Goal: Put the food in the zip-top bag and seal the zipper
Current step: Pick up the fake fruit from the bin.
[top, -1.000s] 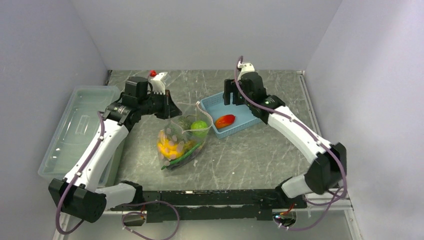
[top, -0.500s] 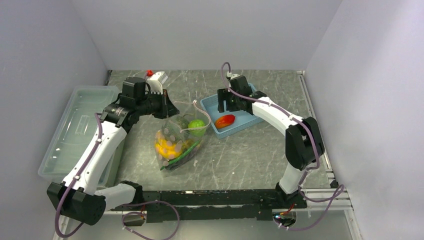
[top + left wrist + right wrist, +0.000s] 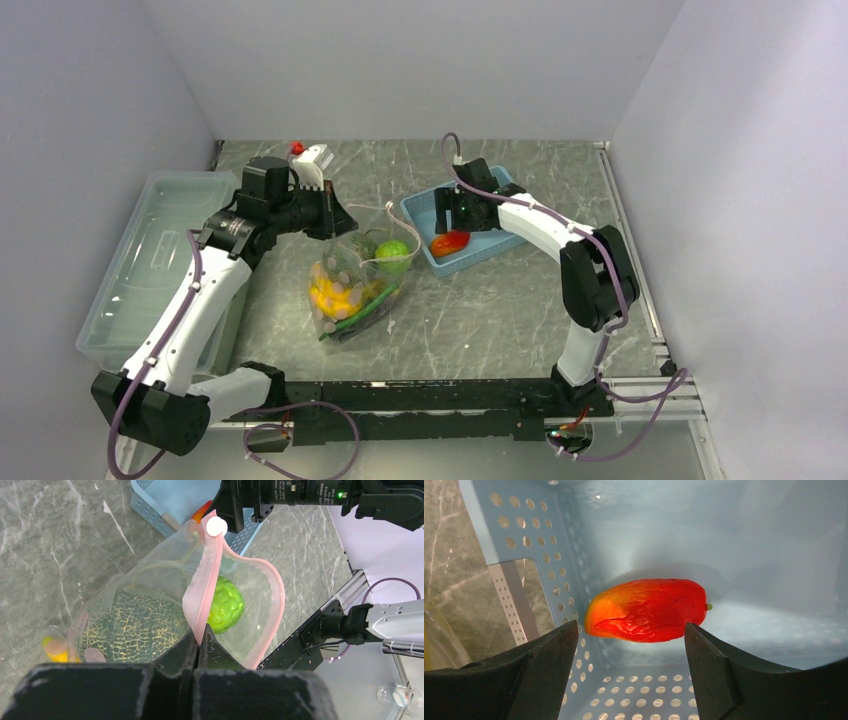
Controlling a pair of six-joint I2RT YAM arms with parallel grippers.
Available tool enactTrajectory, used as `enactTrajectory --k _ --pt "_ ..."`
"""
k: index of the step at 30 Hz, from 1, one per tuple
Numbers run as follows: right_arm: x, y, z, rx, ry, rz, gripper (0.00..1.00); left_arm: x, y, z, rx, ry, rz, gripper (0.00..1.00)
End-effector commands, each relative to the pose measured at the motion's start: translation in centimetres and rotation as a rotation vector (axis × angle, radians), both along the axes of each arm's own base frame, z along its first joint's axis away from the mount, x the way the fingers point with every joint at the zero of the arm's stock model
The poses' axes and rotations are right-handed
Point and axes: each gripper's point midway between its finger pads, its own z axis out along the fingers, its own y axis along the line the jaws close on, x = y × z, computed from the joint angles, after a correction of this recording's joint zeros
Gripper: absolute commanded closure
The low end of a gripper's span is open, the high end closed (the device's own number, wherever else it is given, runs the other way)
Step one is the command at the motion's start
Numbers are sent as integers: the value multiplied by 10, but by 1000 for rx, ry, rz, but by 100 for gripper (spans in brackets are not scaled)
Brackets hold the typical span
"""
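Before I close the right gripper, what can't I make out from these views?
Top view: right gripper fingertips hidden by its own wrist; gap to the red fruit unreadable.
Left wrist view: left gripper body covers the bag bottom; banana barely shows.
Right wrist view: basket rim cut off by the frame edges.
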Motion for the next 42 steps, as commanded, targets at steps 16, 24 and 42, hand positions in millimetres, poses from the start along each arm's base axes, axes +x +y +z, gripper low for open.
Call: enactTrajectory --k 16,24,42 --pt "18 12 -29 44 63 -92 19 -4 0 22 -25 -81 3 100" --pt "33 16 -29 30 43 -104 19 -5 -1 23 -26 -84 2 100" --pt "25 23 -15 -3 24 -42 20 -4 -1 21 -24 -78 3 100"
